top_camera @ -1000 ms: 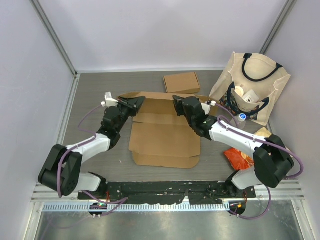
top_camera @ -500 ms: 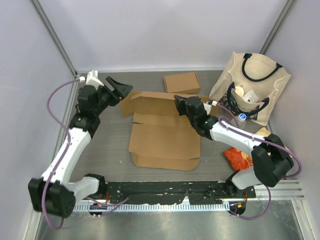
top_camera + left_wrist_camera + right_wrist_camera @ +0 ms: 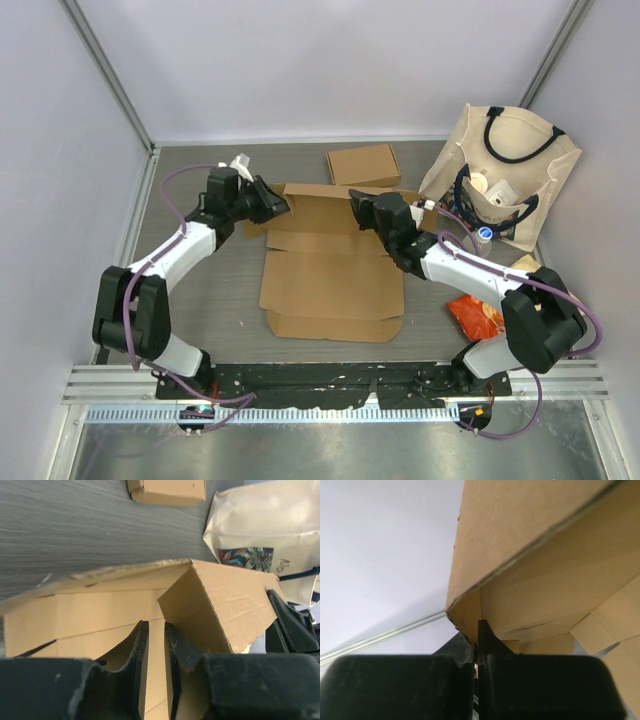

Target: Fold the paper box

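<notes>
The paper box (image 3: 330, 280) lies flat and unfolded mid-table, with its back panel (image 3: 318, 210) raised upright. My right gripper (image 3: 357, 207) is shut on the front edge of the panel's top flap, right of its middle. That flap shows bent forward in the left wrist view (image 3: 220, 605). My left gripper (image 3: 280, 207) is at the left end of the raised panel. Its jaws (image 3: 156, 625) stand a narrow gap apart with nothing between them, pointing at the inside of the panel (image 3: 90, 615).
A small closed cardboard box (image 3: 362, 164) sits behind the raised panel. A cream tote bag (image 3: 505, 170) stands at the back right, and an orange packet (image 3: 475, 315) lies at the right front. Grey walls enclose the table.
My left arm swung out to the far left, away from the box, then came back to the left end of the panel. The back panel stayed about as upright as before. My right gripper kept its hold.
</notes>
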Controlling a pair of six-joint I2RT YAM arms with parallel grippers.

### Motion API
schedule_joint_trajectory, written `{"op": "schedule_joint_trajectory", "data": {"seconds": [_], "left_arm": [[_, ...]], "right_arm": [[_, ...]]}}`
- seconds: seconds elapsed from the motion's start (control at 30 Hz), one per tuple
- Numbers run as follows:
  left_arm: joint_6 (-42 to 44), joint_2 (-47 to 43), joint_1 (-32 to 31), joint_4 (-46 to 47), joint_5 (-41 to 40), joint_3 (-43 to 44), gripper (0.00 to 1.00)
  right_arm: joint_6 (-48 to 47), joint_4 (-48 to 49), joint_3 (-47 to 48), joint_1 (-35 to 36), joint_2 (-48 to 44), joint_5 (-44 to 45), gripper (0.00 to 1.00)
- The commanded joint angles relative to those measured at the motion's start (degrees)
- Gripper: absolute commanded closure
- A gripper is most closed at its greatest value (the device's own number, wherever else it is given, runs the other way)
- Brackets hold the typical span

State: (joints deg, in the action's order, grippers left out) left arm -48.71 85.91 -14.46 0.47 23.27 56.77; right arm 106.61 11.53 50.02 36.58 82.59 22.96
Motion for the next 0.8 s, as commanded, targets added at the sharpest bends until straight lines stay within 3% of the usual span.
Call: {"op": "schedule_joint_trajectory", "data": {"seconds": [0.0,0.17,0.23,0.3,0.37,0.43,0.53,0.6,0.63,0.73,0.77], "left_arm": [[1.24,-3.26,-0.66,2.52,-2.67,-0.25,0.77],[6.78,-15.49,-0.22,-0.2,-13.23,-12.99,0.52],[5.65,-20.76,-0.31,-1.43,-20.69,-18.17,0.51],[4.33,-24.63,-0.13,-0.73,-26.74,-22.82,0.37],[5.46,-27.89,-0.04,0.76,-29.93,-23.46,0.17],[7.13,-27.29,0.39,0.06,-32.58,-22.41,0.03],[11.69,-24.4,2.59,-2.67,-29.71,-18.29,0.02],[17.83,-22.2,3.21,-0.83,-27.06,-16.62,0.03],[20.38,-20.88,3.38,3.27,-22.0,-15.91,0.04],[30.05,-12.54,3.82,-5.28,-17.91,-7.32,0.08],[31.9,-9.3,4.26,-6.61,-13.29,-5.55,0.08]], "right_arm": [[-1.74,2.71,-0.27,-0.37,0.12,0.5,0.99],[-2.55,3.76,-2.73,-0.37,-0.41,0.42,0.99],[-2.63,4.29,-2.82,-0.37,0.12,-0.28,0.99],[-3.33,4.38,-2.73,-0.37,0.21,-1.25,0.99],[-4.21,4.29,-2.73,-0.63,-0.06,-1.43,0.99],[-5.88,3.24,-2.65,-0.98,-0.58,-1.43,0.99],[-6.41,3.59,-3.09,-1.24,-0.58,-2.65,0.99],[-6.67,4.38,-3.35,-1.51,-0.5,-3.44,0.99],[-6.76,4.47,-3.44,-1.51,-0.41,-3.71,0.99],[-7.03,5.87,-3.7,-2.03,-0.32,-5.29,0.99],[-7.38,6.13,-3.79,-2.12,-0.32,-5.47,0.99]]}}
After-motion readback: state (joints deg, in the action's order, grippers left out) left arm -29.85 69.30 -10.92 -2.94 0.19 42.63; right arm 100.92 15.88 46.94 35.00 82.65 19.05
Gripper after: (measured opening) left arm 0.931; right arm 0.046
